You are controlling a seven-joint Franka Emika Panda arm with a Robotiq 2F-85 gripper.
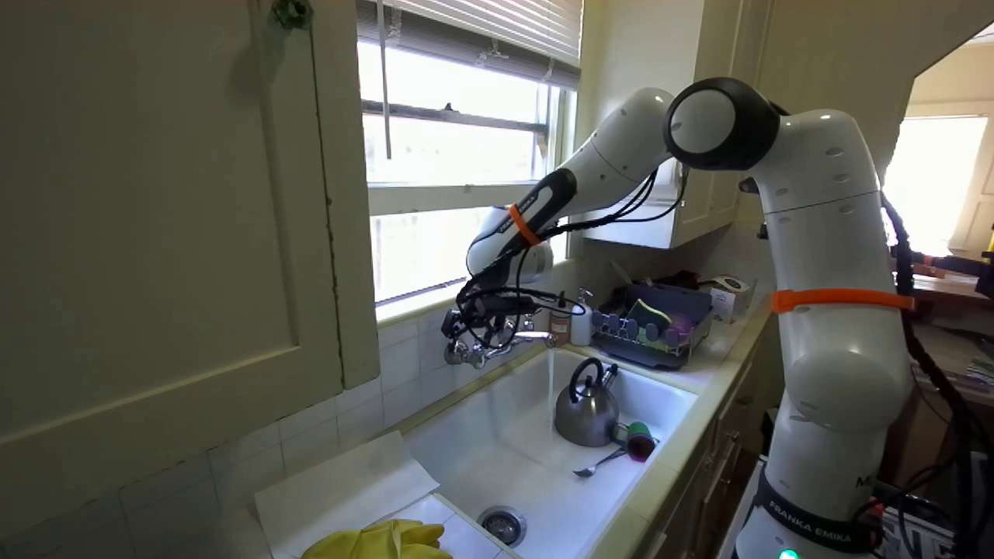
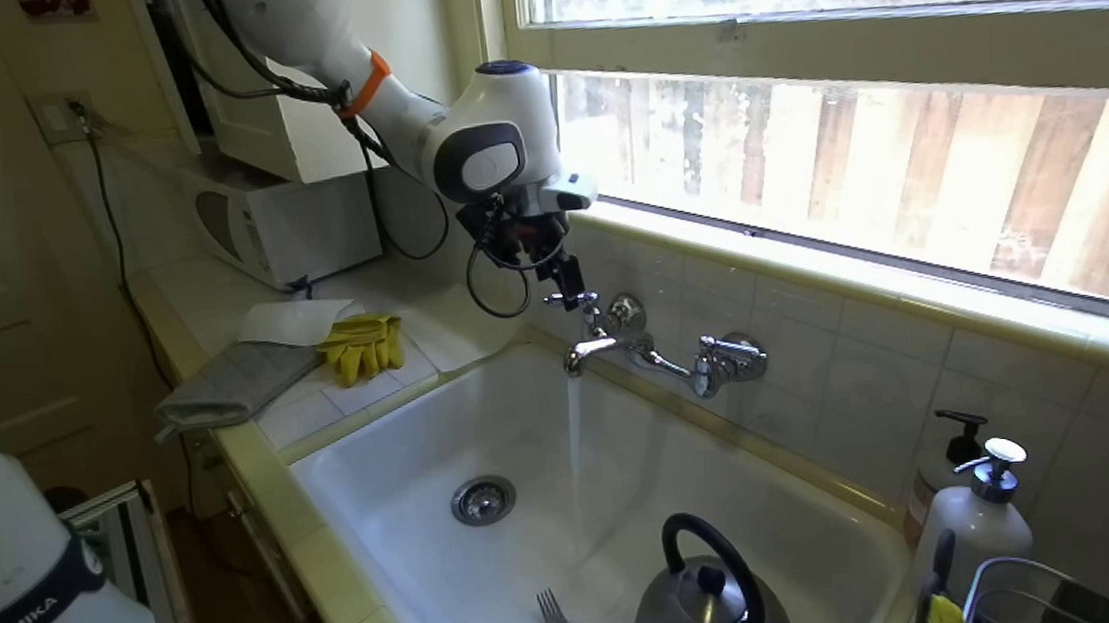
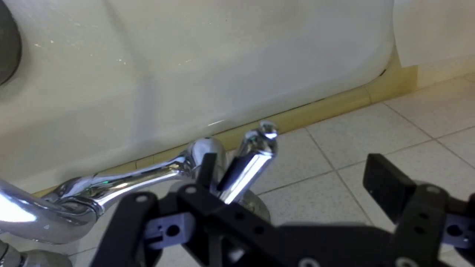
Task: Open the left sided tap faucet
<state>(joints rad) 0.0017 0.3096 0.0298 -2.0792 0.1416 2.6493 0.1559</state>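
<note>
Into the sink (image 2: 379,487) runs water (image 2: 573,430) from the faucet (image 2: 643,348) — so I judge the opening partly done; which handle feeds it, or whether more turning is left, I can't tell. My tool (image 3: 291,168) has its fingers (image 3: 387,187) wide apart, gripping nothing; the left handle (image 3: 252,168) sits between them, its base covered — contact I can't make out.

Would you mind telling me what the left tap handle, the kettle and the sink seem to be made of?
Left tap handle: metal, probably chrome-plated, with a mirror finish showing bright highlights.
Kettle: likely stainless steel, satin-looking, judging by its soft grey sheen.
Sink: enamel or glazed ceramic, I can't tell which; smooth, white, with a faint gloss.
</note>
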